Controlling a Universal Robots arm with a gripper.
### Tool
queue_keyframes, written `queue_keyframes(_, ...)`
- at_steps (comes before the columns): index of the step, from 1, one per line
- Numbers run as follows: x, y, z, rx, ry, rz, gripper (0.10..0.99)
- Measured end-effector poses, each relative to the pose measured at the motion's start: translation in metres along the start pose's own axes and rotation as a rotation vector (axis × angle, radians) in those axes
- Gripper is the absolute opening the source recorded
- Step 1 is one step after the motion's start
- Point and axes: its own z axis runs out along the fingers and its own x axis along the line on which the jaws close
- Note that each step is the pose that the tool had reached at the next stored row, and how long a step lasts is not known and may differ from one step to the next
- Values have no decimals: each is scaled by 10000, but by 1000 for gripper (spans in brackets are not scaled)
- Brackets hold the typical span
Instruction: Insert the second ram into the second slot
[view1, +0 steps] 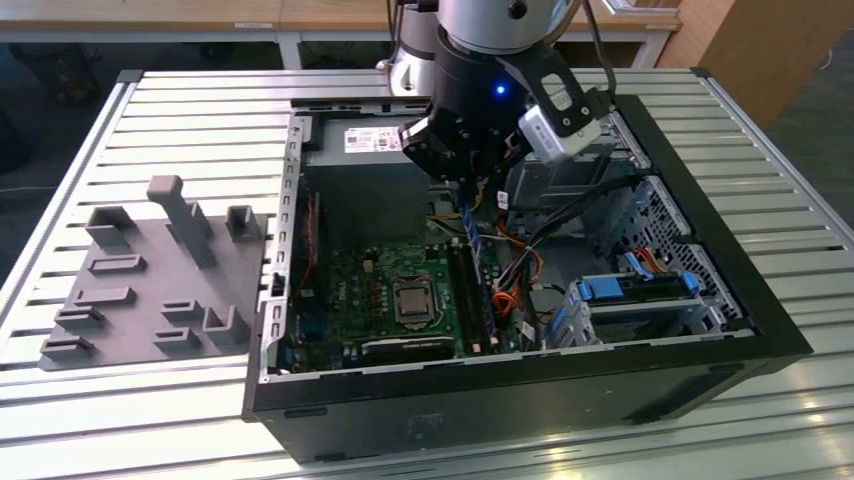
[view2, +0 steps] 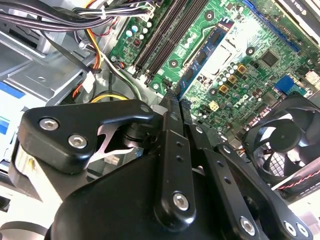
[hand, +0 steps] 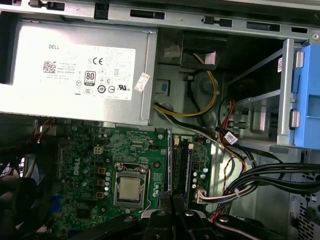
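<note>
Your end effector (view1: 461, 185) is clamped shut on one end of the ram (view1: 475, 245), which hangs over the motherboard slots (view1: 467, 290). It's likely light, stiff and fragile; hold the board edges, not the chips.

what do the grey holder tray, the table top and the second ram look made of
grey holder tray: matte plastic, likely; dull, no gleam. table top: ribbed metal, probably aluminium; pale sheen. second ram, gripped by the end effector: blue circuit-board laminate, seemingly.
</note>
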Motion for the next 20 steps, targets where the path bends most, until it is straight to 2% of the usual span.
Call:
queue_keyframes(15, 1, -3, 36, 0, 0, 0, 133)
queue_keyframes(17, 1, -7, 72, 0, 0, 0, 133)
queue_keyframes(20, 1, -7, 79, -1, -1, 0, 133)
